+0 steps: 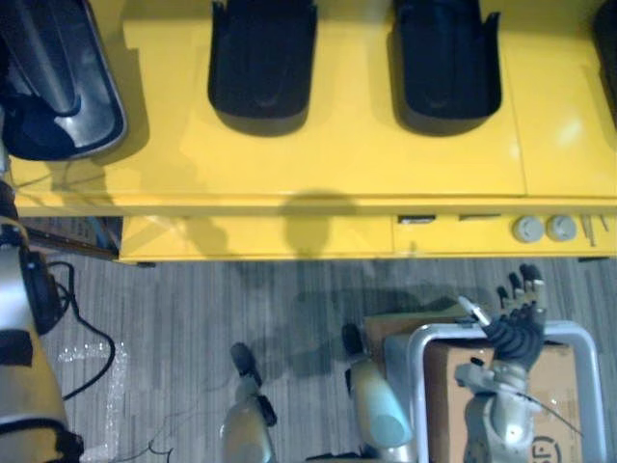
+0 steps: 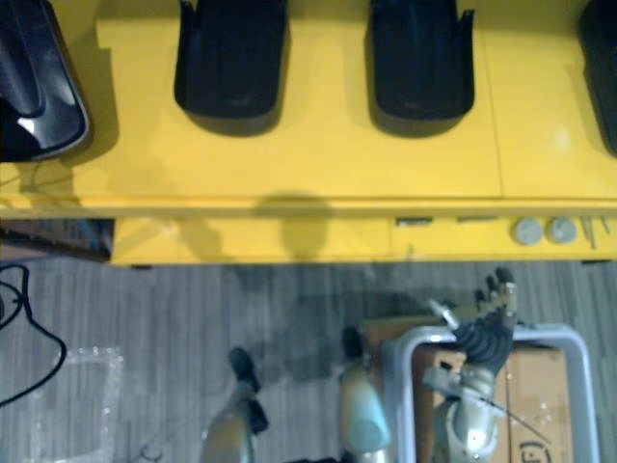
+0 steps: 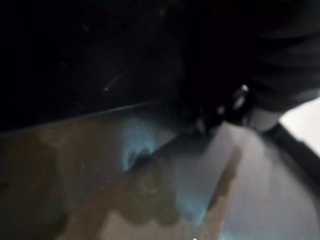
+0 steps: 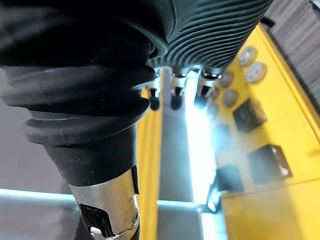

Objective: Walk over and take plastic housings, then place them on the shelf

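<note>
Item: black moulded plastic housings, open-fronted shells, two standing well apart on the flat yellow desk [image 1: 357,154], one left of centre [image 1: 262,68] and one right of centre [image 1: 445,68]. A further glossy dark housing with a grey rim [image 1: 67,96] lies at the desk's far left, where the left arm reaches. Left robot hand [image 3: 280,70]: close against dark plastic; whether it grips cannot be told. Right robot hand [image 1: 516,328]: spread and empty, hanging low over a white tube-framed cart [image 1: 578,338] that carries a brown cardboard box [image 1: 564,381], clear of the desk. Fittings: several grey round pieces [image 1: 527,229] on the lower yellow shelf below the desk's front edge. Step in hand, as judged: handling the far-left housing. Handling note: the shell looks smooth and hollow, so support under a side wall should serve better than a pinch at the rim; move it level, away from the neighbouring shell, and keep the free hand clear of the cart frame.
</note>
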Robot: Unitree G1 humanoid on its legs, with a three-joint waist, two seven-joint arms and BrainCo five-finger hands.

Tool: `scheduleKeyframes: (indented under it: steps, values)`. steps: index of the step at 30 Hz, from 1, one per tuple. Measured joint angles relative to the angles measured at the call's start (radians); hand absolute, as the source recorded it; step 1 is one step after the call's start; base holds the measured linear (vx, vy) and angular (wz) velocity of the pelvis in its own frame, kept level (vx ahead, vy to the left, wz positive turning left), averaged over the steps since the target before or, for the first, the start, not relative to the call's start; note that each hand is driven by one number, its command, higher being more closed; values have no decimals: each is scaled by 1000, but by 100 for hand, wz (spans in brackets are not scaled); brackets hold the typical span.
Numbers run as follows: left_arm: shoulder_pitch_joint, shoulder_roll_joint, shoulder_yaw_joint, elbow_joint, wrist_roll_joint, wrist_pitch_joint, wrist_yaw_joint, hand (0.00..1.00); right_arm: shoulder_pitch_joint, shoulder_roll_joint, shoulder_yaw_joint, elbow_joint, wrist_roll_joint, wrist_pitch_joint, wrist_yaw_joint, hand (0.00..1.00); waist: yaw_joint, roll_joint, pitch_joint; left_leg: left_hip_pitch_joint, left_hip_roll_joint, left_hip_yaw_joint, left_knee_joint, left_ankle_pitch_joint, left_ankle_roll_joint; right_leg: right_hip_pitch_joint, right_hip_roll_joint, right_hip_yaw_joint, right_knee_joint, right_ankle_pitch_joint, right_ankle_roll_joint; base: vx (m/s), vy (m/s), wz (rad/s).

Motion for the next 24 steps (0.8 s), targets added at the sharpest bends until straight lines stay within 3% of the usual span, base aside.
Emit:
scheduleKeyframes:
  steps: [12,13,18,24]
  values:
    - [-2,-22,51,-10,17,6,-30,100,37,4,16,-64,1,-11,16,0,2,-13,32,-8,2,13,1,-4,3,-30,-3,-1,50,-30,1,26,-2,0]
    - [-2,-37,85,-11,17,6,-29,0,39,4,19,-69,1,-11,18,0,2,-13,32,-10,4,15,1,-4,3,-32,-3,-1,50,-30,1,34,-15,-1]
    - [-1,-51,119,-19,14,13,-25,0,56,4,22,-99,1,-11,31,0,8,-20,37,-38,23,41,111,-67,3,-32,-1,1,60,-30,1,40,-15,-13]
    - [8,-87,164,-32,4,22,11,0,73,3,21,-116,1,-12,31,0,4,-20,37,-49,35,66,163,-100,4,-32,1,2,61,-30,1,44,-5,-8]
